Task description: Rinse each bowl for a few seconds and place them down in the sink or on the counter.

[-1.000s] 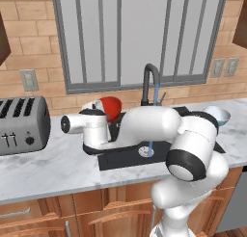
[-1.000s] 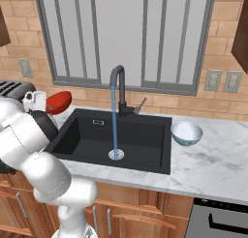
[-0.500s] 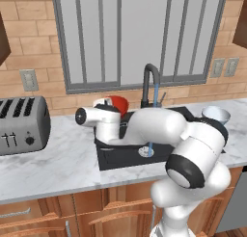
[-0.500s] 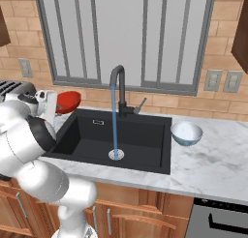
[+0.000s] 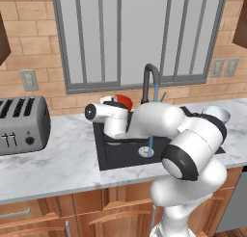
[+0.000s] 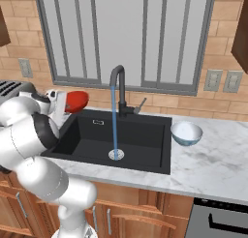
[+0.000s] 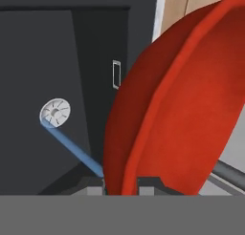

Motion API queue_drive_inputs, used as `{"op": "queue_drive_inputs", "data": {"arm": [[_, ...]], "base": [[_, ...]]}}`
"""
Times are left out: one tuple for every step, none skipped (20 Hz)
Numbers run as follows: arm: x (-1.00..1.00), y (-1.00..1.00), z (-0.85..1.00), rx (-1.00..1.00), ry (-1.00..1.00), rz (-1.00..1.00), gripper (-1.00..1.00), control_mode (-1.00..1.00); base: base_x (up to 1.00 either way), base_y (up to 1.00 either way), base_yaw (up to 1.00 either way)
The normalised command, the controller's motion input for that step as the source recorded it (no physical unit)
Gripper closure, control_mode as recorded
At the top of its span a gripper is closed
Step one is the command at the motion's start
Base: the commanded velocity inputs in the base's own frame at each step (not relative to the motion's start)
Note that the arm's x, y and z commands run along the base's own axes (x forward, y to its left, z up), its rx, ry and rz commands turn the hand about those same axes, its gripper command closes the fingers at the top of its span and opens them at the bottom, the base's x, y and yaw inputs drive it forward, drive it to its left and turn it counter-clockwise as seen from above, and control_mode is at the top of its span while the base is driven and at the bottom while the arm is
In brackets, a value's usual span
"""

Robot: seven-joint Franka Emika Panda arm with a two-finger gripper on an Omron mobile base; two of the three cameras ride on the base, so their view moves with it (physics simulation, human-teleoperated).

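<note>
gripper [image 7: 120, 187] closed narrow on the rim of the red bowl [image 7: 182, 110], fingers at the bowl's lower edge in the hand view. bowl is held on edge, hollow side turned to the camera; judged a carrying pose from the rim pinch, which also lets water run off instead of pooling.

red bowl [image 6: 76, 100] sits over the left rim of the sink [image 6: 140, 140], beside the running stream [image 6: 114, 121], not yet under it. stream drops from the faucet [image 6: 118, 89] straight onto the silver drain [image 6: 115, 155]. judgement: rinse of this bowl about to begin.

pale bowl [image 6: 186, 133] stands upright on the counter [image 6: 218, 159] just right of the basin, within easy reach for its turn.

toaster [image 5: 21, 125] further left on the marble.

no readable writing or brand; small pale mark on the sink's back wall is illegible.
</note>
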Motion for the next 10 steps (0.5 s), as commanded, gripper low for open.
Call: {"op": "queue_drive_inputs", "data": {"arm": [[0.20, -0.25, -0.05, 0.00, 0.00, 0.00, 1.00, -1.00], [0.19, -0.25, -0.04, 0.00, 0.00, 0.00, 1.00, -1.00], [0.15, -0.25, -0.06, 0.02, 0.01, 0.00, 1.00, -1.00], [0.11, -0.25, -0.05, 0.03, 0.03, 0.00, 1.00, -1.00], [0.07, -0.26, -0.07, 0.03, 0.04, 0.00, 1.00, -1.00], [0.06, -0.29, -0.07, 0.04, 0.04, 0.00, 1.00, -1.00], [0.05, -0.28, -0.07, 0.04, 0.04, 0.00, 1.00, -1.00], [0.05, -0.30, -0.07, 0.04, 0.05, 0.00, 1.00, -1.00], [0.05, -0.31, -0.07, 0.05, 0.05, 0.00, 1.00, -1.00], [0.04, -0.31, -0.06, 0.05, 0.05, 0.00, 1.00, -1.00]], "base": [[0.00, 0.00, 0.00], [0.00, 0.00, 0.00], [0.00, 0.00, 0.00], [0.00, 0.00, 0.00], [0.00, 0.00, 0.00], [0.00, 0.00, 0.00], [0.00, 0.00, 0.00], [0.00, 0.00, 0.00], [0.00, 0.00, 0.00], [0.00, 0.00, 0.00]]}}
